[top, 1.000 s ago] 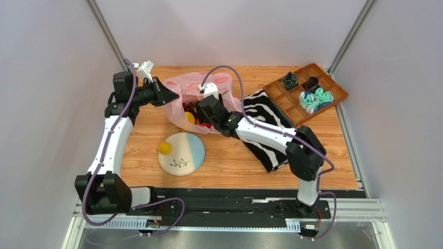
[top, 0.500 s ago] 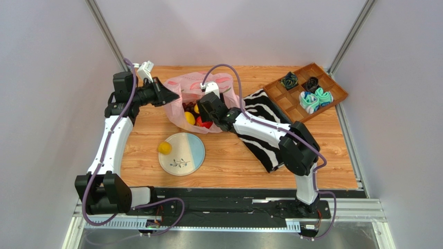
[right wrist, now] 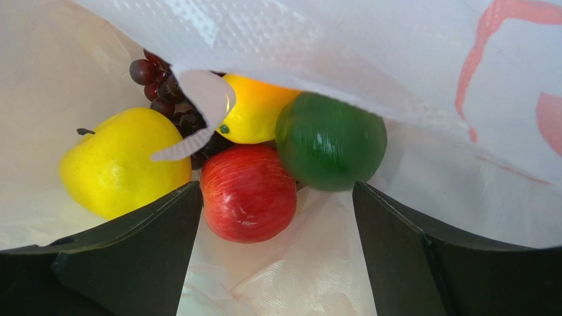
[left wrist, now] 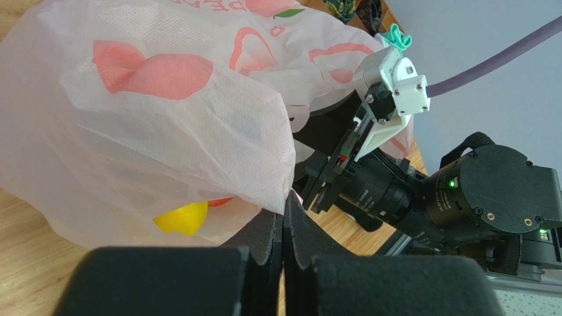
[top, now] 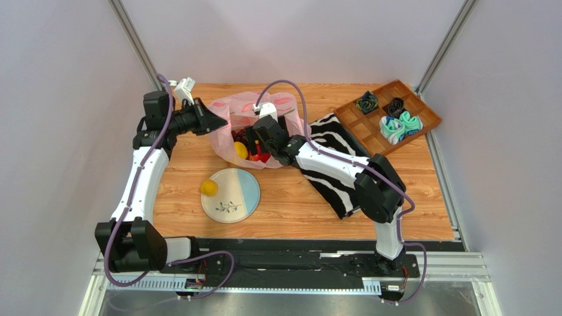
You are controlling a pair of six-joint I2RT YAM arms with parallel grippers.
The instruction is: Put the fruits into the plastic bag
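Operator: Where's the plastic bag (top: 264, 104)?

Spotter: It's at the far middle of your table (top: 290, 204), just beside the zebra-striped cloth (top: 328, 135), with its mouth turned toward the near side. Your left gripper (left wrist: 283, 207) has its fingers pressed together on the bag's left edge, pinching the thin film.

Operator: And my right?

Spotter: Your right gripper (right wrist: 276, 191) is inside the mouth with its fingers spread wide, and it's clamped on nothing. The red fruit (right wrist: 249, 194) lies between them on the bag's floor. Just behind it you have the green oval fruit (right wrist: 330, 141) and the orange-yellow mango (right wrist: 254, 115), touching each other. A yellow fruit (right wrist: 119, 168) sits to the left. The dark grape bunch (right wrist: 158, 85) is at the back, partly hidden by a flap of film.

Operator: Anything outside the bag?

Spotter: You have one lemon (top: 209, 187) at the left rim of the plate (top: 241, 204), well apart from the bag. The wooden tray (top: 429, 110) with the rolled cloth bundles (top: 394, 128) sits in your far right corner
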